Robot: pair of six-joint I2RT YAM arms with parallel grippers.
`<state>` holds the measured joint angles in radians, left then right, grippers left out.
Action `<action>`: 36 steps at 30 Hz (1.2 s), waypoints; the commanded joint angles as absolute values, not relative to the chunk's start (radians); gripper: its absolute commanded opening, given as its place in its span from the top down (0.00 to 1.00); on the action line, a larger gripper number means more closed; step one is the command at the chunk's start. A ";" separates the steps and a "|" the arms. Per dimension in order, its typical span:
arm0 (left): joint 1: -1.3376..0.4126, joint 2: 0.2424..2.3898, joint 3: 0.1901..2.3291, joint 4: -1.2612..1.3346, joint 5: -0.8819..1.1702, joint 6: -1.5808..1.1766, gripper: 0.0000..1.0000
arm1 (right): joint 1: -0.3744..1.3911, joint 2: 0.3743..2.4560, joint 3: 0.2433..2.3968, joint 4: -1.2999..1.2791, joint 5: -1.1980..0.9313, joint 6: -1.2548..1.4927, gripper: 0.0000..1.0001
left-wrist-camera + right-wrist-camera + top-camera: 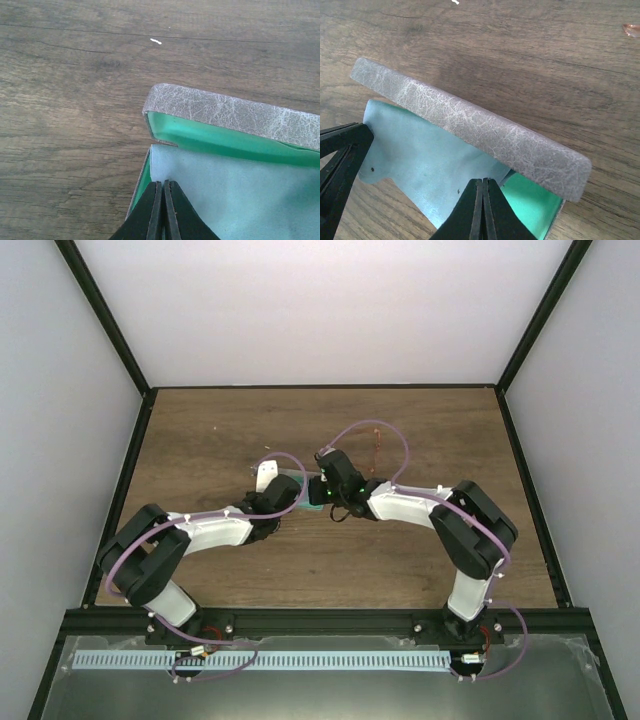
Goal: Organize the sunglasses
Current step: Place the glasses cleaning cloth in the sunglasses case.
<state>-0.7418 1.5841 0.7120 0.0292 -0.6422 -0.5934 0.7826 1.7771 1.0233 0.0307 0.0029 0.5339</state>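
The grey case [235, 112] lies open at mid table, with green lining and its lid [470, 122] standing up. The pale blue cloth [225, 195] lies spread in it, and also shows in the right wrist view [425, 160]. My left gripper [163, 182] is shut on the cloth at the case's left end. My right gripper [483, 180] is shut on the cloth's edge at the other end. In the top view both grippers [298, 490] [318, 490] meet over the case [315, 502]. The red wire sunglasses [377, 448] lie on the table beyond the right gripper; only a tip [631, 30] shows in the right wrist view.
The wooden table [200, 440] is bounded by a black frame and pale walls. The left gripper's fingers [345, 145] show at the left of the right wrist view, close to the cloth's corner. A small white speck [156, 41] lies on the wood.
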 commanded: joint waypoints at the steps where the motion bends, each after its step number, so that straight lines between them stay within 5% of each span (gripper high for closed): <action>1: -0.737 1.582 0.738 0.042 -0.677 -0.581 0.96 | 0.792 1.737 1.022 0.035 0.027 0.519 0.99; 36: -0.710 1.756 0.796 0.089 -0.732 -0.576 0.96 | 0.792 1.855 1.062 0.035 0.043 0.507 0.99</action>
